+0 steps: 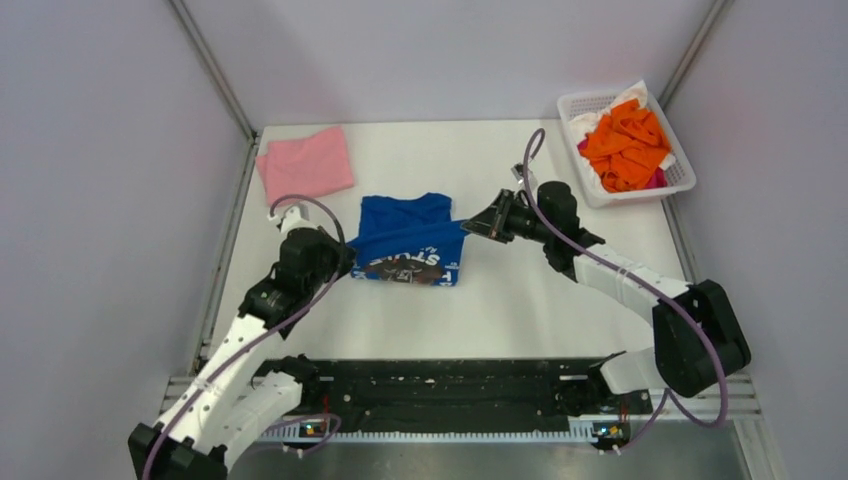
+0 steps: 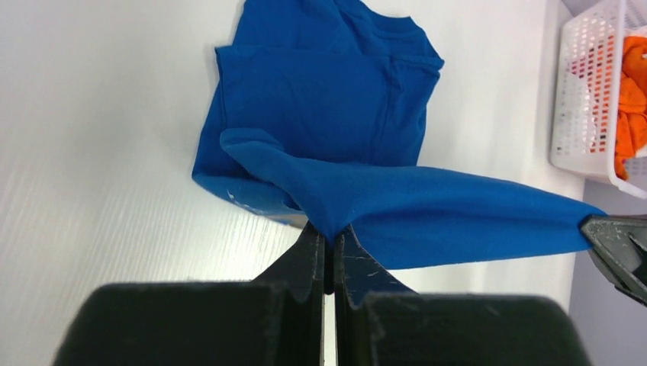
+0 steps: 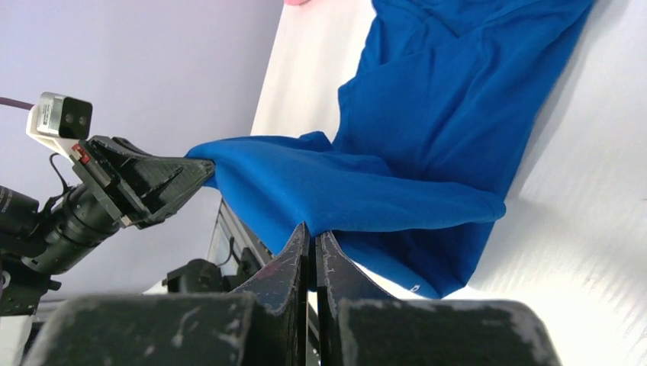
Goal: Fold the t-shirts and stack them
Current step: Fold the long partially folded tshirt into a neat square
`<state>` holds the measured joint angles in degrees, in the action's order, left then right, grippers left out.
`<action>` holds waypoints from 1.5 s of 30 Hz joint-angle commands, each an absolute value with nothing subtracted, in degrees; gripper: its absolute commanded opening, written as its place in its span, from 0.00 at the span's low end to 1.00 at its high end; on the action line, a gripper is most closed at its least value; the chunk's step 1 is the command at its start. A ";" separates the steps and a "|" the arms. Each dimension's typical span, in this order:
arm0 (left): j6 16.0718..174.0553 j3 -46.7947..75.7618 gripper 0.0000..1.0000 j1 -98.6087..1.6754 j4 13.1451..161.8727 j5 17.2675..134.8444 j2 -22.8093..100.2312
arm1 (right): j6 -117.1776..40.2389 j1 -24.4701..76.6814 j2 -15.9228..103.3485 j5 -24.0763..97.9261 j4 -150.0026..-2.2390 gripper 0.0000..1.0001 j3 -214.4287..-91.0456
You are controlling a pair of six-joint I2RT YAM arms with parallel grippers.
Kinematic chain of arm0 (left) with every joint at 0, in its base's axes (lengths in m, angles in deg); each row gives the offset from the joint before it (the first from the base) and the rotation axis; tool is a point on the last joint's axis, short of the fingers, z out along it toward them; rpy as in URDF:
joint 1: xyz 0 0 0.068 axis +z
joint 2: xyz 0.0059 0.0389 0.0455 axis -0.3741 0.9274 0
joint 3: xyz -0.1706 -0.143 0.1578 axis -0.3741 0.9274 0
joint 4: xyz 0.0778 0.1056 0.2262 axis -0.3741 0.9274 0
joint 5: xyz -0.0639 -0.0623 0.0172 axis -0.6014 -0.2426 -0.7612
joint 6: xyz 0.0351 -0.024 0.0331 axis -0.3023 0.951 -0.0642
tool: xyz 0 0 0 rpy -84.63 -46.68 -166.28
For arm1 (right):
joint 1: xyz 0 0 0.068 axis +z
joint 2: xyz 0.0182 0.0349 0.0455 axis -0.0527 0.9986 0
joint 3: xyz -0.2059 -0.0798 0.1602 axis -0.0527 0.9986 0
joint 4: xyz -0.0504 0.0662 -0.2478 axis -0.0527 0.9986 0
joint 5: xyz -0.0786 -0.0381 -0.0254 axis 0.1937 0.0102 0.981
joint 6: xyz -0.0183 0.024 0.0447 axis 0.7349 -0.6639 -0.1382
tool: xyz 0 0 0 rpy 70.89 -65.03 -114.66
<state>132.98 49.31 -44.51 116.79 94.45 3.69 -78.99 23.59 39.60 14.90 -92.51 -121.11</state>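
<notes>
The royal blue cloth t-shirt with white lettering (image 1: 410, 235) lies in the middle of the white surface (image 1: 520, 310), with one edge raised off it. The left end effector (image 2: 329, 232) is clamped tight on one corner of that raised edge and the right end effector (image 3: 313, 232) is pinched on the other, so the cloth stretches between them above the rest of the shirt. The step in hand looks like folding this lifted part over the part lying flat. To do it well, both arms should travel together at matched height, with the edge taut but the shirt's body not dragged, and lay it down square before letting go. A folded light pink shirt (image 1: 305, 165) sits at the far left corner. Orange shirts (image 1: 628, 145) fill the white plastic lattice basket (image 1: 645, 195) at the far right.
</notes>
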 commanded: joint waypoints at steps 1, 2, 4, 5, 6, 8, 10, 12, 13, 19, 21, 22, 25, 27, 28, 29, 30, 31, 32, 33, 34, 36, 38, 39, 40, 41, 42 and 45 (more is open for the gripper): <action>130.03 43.98 0.00 -41.56 111.12 100.28 11.23 | -80.36 18.98 44.19 12.45 -100.31 0.00 -125.00; 129.58 42.99 0.00 -40.87 110.29 100.46 12.80 | -80.49 18.49 45.52 11.46 -100.99 0.00 -125.71; 128.64 40.99 0.00 -39.89 108.74 100.45 16.02 | -80.73 17.65 48.50 9.78 -102.68 0.00 -127.41; 128.19 40.11 0.00 -39.40 108.09 100.10 17.41 | -80.84 17.51 49.94 9.00 -103.23 0.00 -128.53; 127.93 39.28 0.00 -39.00 107.57 99.90 18.74 | -80.94 17.34 51.38 8.00 -103.79 0.00 -129.70; 127.95 37.85 0.00 -37.88 106.88 100.25 21.20 | -81.45 17.29 53.41 6.78 -105.63 0.00 -131.68; 127.67 37.15 0.00 -36.31 104.49 98.92 23.57 | -81.30 17.10 55.05 7.02 -105.45 0.00 -133.76; 127.23 36.00 0.00 -34.84 102.73 96.28 26.41 | -81.28 16.66 56.74 6.65 -105.59 0.00 -135.60; 127.12 35.11 0.00 -34.12 102.52 95.28 28.08 | -81.41 16.56 57.72 6.03 -105.88 0.00 -136.34; 126.09 29.65 0.00 -30.80 98.58 92.07 38.46 | -81.94 15.51 63.89 4.53 -106.33 0.00 -140.79; 125.50 27.27 0.00 -30.07 98.18 91.44 42.18 | -82.50 14.56 66.42 4.15 -106.74 0.00 -141.85; 125.14 26.00 0.00 -29.73 98.22 91.02 43.89 | -82.92 14.15 67.64 3.80 -107.09 0.00 -142.38; 124.49 22.92 0.00 -28.90 97.85 89.39 49.11 | -83.80 13.27 71.26 3.39 -108.14 0.00 -144.33; 124.61 20.74 0.00 -28.30 97.66 88.16 52.77 | -84.17 12.68 73.83 3.26 -108.38 0.00 -146.04; 124.65 19.66 0.00 -28.10 97.46 87.47 54.44 | -84.44 12.41 75.07 3.26 -108.34 0.00 -146.91; 124.61 18.35 0.00 -27.97 97.24 86.89 56.24 | -84.61 12.09 76.20 3.20 -108.27 0.00 -147.66; 124.55 17.05 0.00 -27.86 97.20 86.30 58.14 | -84.77 11.72 77.33 3.32 -108.14 0.00 -148.39; 124.40 15.52 0.00 -27.90 97.19 85.55 60.29 | -84.96 11.39 78.23 3.45 -108.07 0.00 -148.89; 124.32 13.59 0.00 -27.78 97.72 84.77 62.25 | -85.00 11.06 79.11 3.76 -107.98 0.00 -149.39; 124.12 11.68 0.00 -27.69 97.99 84.60 64.55 | -84.94 10.75 79.96 4.02 -107.60 0.00 -150.06; 123.95 9.93 0.00 -27.67 98.20 82.63 66.86 | -84.92 10.51 80.98 4.14 -107.17 0.00 -150.77; 123.88 6.03 0.12 -27.55 99.40 81.16 71.05 | -84.64 10.30 82.76 4.26 -106.23 0.00 -152.31; 123.05 2.01 0.33 -27.42 100.10 79.68 74.83 | -83.51 10.24 84.55 4.55 -103.71 0.06 -154.56; 122.87 -0.06 0.40 -27.34 101.01 79.09 76.59 | -83.04 10.22 85.30 4.76 -102.40 0.12 -155.48; 122.48 -2.20 0.47 -27.21 102.08 77.92 78.00 | -82.66 10.18 85.85 5.15 -101.28 0.28 -156.36; 122.15 -4.03 0.53 -27.16 103.19 76.98 79.08 | -82.00 10.13 86.15 5.50 -99.61 0.41 -157.11; 121.88 -5.72 0.58 -27.14 104.39 76.37 79.88 | -81.18 10.10 86.02 6.17 -98.06 0.49 -157.84; 121.08 -7.80 0.76 -27.15 105.77 74.67 79.69 | -78.10 10.16 83.41 10.36 -93.65 0.71 -157.90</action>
